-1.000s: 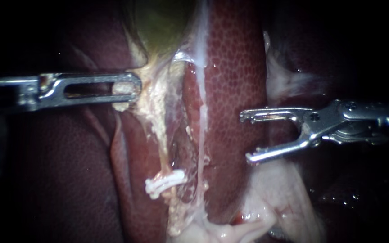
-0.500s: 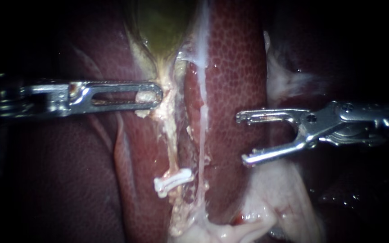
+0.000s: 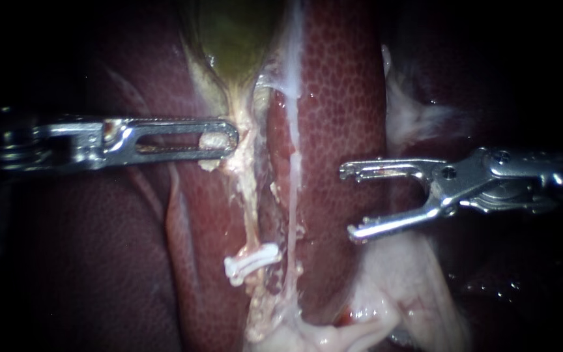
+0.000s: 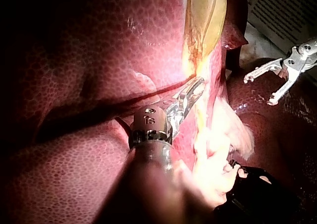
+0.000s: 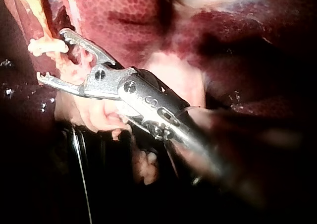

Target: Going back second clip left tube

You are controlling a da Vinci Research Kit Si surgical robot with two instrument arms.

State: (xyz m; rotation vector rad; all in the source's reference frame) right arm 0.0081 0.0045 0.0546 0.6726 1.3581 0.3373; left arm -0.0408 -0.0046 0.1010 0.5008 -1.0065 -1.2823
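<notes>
My left instrument (image 3: 229, 140) comes in from the left, its slotted jaws shut on pale tissue just under the greenish gallbladder (image 3: 232, 39). From there the left tube (image 3: 249, 208) runs down to a white clip (image 3: 250, 261) that sits across it. A thinner right tube (image 3: 292, 195) runs beside it. My right instrument (image 3: 348, 202) stands to the right over the liver (image 3: 340, 98), jaws open and empty, apart from both tubes. In the right wrist view the open jaws (image 5: 51, 55) stand close to the clip (image 5: 47, 46). The left wrist view shows the left instrument (image 4: 190, 92) shut on tissue.
Pale fatty tissue (image 3: 399, 280) lies under my right instrument, and more (image 3: 412, 117) above it. Dark liver (image 3: 86, 261) fills the left side. In the left wrist view my right instrument (image 4: 270, 85) stands ahead and beside, under a printed sheet (image 4: 285, 11).
My left instrument has moved right with the gripped tissue, and the left tube with its clip has shifted right too. The right instrument has crept slightly left, jaws still open.
</notes>
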